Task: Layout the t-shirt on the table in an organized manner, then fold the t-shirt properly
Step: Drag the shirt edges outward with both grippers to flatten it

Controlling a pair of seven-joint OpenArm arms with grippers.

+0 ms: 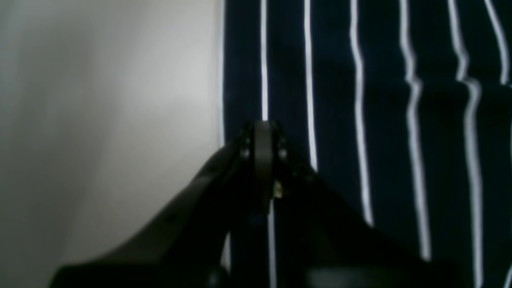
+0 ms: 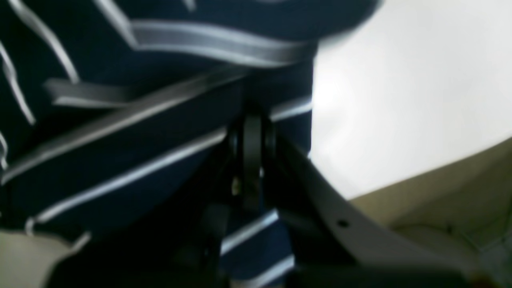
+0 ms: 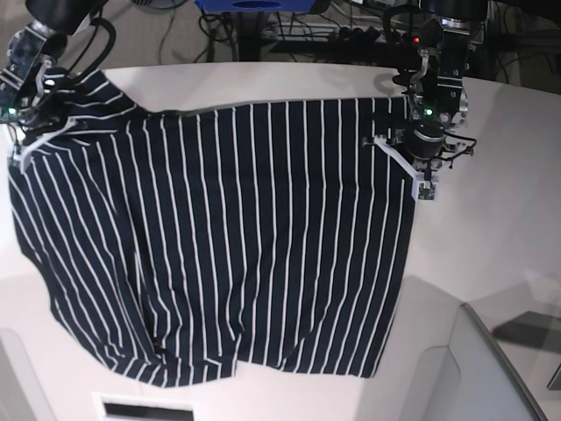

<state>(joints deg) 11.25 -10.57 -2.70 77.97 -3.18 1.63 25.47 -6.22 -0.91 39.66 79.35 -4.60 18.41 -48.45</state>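
The dark navy t-shirt (image 3: 237, 237) with thin white stripes lies spread wide across the white table (image 3: 491, 228), its hem toward the near edge. My left gripper (image 3: 417, 180) is at the shirt's upper right edge. In the left wrist view the left gripper (image 1: 264, 132) is shut on the t-shirt (image 1: 380, 100) just inside its straight edge, with bare table (image 1: 100, 100) beside it. My right gripper (image 3: 26, 151) is at the rumpled upper left corner. In the blurred right wrist view the right gripper (image 2: 252, 132) is shut, with bunched folds of the t-shirt (image 2: 120, 140) around it.
Cables and equipment (image 3: 333, 26) crowd the space behind the table's far edge. A pale grey panel (image 3: 491, 360) stands at the near right. The table's curved edge (image 2: 400, 176) and tan floor (image 2: 448, 192) lie close to the right gripper.
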